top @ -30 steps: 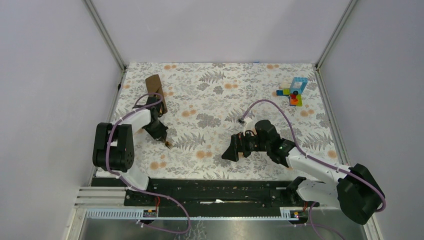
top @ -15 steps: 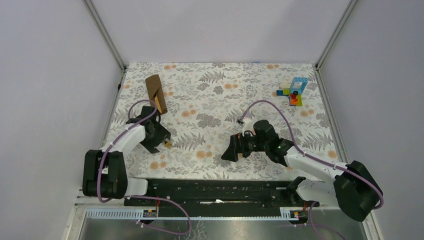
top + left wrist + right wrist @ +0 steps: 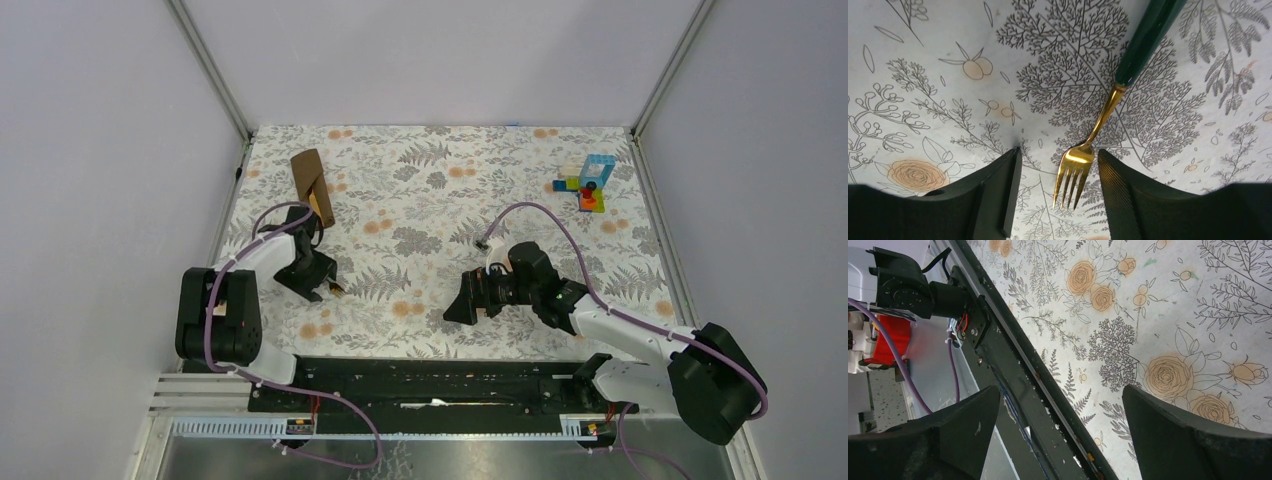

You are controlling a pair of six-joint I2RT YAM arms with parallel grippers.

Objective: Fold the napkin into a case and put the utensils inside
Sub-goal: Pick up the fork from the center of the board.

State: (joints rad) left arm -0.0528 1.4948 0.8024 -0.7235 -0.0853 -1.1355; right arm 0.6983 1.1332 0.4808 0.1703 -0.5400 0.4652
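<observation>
The brown napkin [image 3: 307, 170] lies folded into a narrow strip at the far left of the table. A yellow-orange utensil [image 3: 318, 207] pokes out of its near end. A gold fork [image 3: 1071, 175] with a dark green handle [image 3: 1147, 40] lies on the floral covering, tines toward the wrist. My left gripper [image 3: 1058, 195] is open around the tines, which sit closer to the right finger [image 3: 1120, 200]; I see no contact. From above, the left gripper [image 3: 318, 285] sits below the napkin with the fork [image 3: 337, 290] at its tip. My right gripper [image 3: 465, 300] is open and empty.
A small stack of colourful toy blocks [image 3: 588, 182] stands at the far right. The black base rail [image 3: 1013, 375] runs along the table's near edge, beneath the right gripper [image 3: 1060, 430]. Grey walls enclose the table on three sides.
The left gripper was shut on the fork a second ago and has opened, leaving the fork on the covering. The left arm's elbow swung about. The right arm barely moved.
</observation>
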